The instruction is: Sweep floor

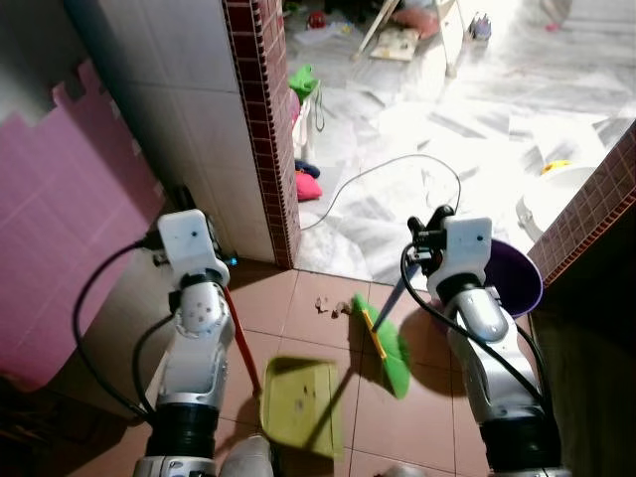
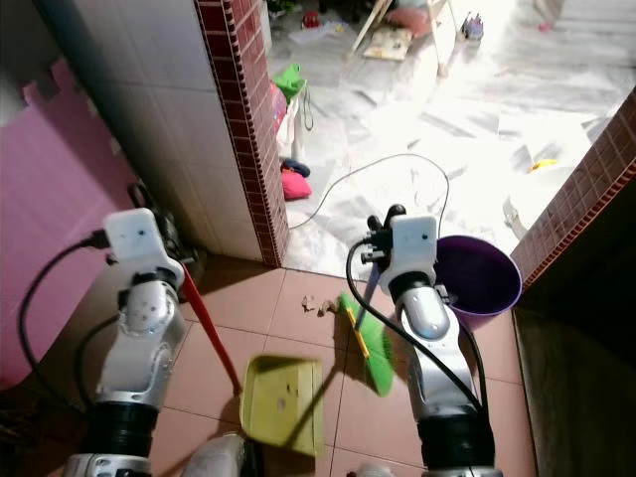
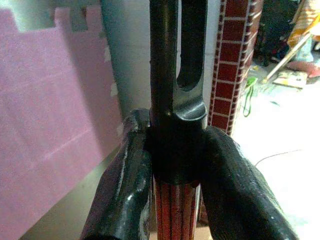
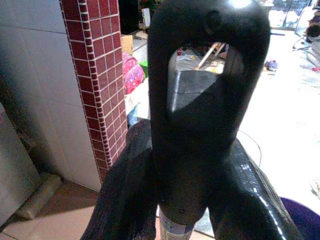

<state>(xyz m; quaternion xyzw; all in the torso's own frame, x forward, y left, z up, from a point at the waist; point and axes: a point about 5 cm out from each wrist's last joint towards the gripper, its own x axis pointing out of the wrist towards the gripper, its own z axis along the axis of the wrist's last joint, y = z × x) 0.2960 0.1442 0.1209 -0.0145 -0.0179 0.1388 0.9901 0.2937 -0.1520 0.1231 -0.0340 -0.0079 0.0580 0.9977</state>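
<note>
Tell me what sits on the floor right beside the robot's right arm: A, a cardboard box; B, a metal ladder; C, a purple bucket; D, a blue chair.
C: a purple bucket stands on the brown tiles next to the right gripper, which grips the broom.

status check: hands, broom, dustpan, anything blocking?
Left hand shut on dustpan handle. Right hand shut on broom handle. Green broom beside dustpan, debris ahead. Purple bucket close right.
</note>
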